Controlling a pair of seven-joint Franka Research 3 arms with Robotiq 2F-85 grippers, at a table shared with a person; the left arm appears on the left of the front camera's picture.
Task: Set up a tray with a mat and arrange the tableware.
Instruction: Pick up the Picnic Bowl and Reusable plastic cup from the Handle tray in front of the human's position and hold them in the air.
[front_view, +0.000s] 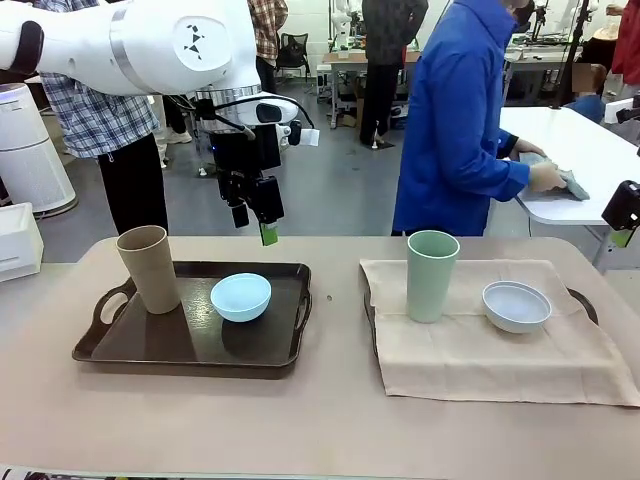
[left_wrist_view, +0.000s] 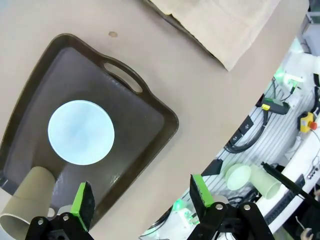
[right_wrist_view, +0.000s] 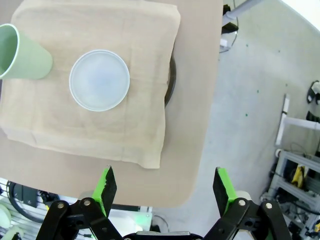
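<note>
A dark brown tray (front_view: 120, 345) on the left holds a tan cup (front_view: 150, 268) and a light blue bowl (front_view: 241, 296). My left gripper (front_view: 256, 226) hangs open above the tray's far edge, holding nothing. From the left wrist view, the left gripper (left_wrist_view: 142, 199) looks down on the blue bowl (left_wrist_view: 81, 132), the tan cup (left_wrist_view: 25, 210) and the tray (left_wrist_view: 145, 125). On the right, a beige mat (front_view: 480, 355) covers a second tray and carries a pale green cup (front_view: 432, 275) and a white bowl (front_view: 516, 306). My right gripper (right_wrist_view: 165, 187) is open to the right of the mat (right_wrist_view: 125, 135), white bowl (right_wrist_view: 99, 80) and green cup (right_wrist_view: 22, 52).
A person in a blue coat (front_view: 455, 120) stands beyond the table, turned to a white side table with a grey cloth (front_view: 575, 185). The right gripper (front_view: 622, 222) shows at the right edge. The covered tray's rim (right_wrist_view: 171, 80) peeks out beside the mat. Bare tabletop lies between the trays.
</note>
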